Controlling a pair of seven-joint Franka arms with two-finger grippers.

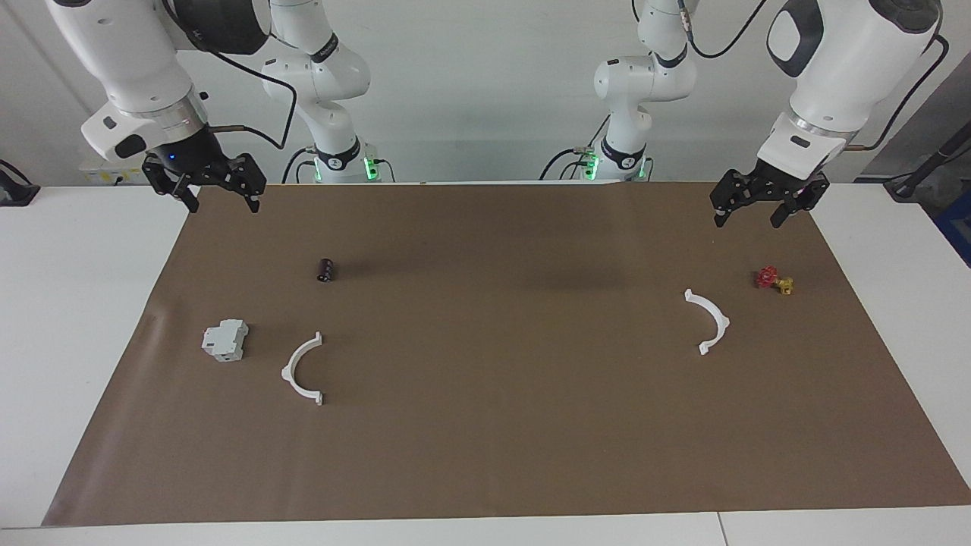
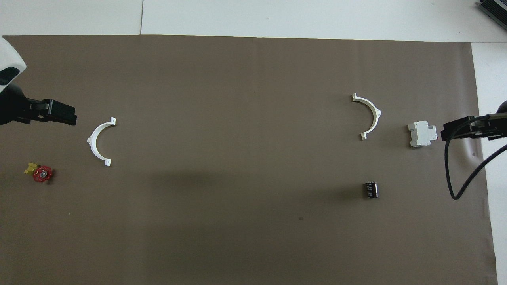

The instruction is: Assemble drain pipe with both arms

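From the facing view I see my left gripper (image 1: pixel 749 203) hanging in the air over the brown mat's (image 1: pixel 485 425) edge at the robots' end, jaws spread and empty, and my right gripper (image 1: pixel 203 182) hanging the same way over the mat's other corner at that end, also spread and holding nothing. Taking the grey breaker block (image 1: pixel 225 339) as my landmark, one white half-ring (image 1: pixel 303 368) lies flat just beside it, toward the left arm's end; the other half-ring (image 1: pixel 708 321) lies well apart from the block, near the left arm's end, close to a red-and-yellow valve (image 1: pixel 773 280). A small dark cylinder (image 1: pixel 326 270) sits nearer to the robots than the block. I judge the step is the first approach: I'd bring each gripper down on its own arc's middle, clear of the end tabs, so the ends stay free to mate. From the overhead view the block (image 2: pixel 422 133) and arcs (image 2: pixel 368 117) (image 2: pixel 100 140) show their true curves opening toward each other, which the facing view foreshortens; but only the facing view shows that both grippers (image 2: pixel 59 113) (image 2: pixel 455 130) hang well above the mat.
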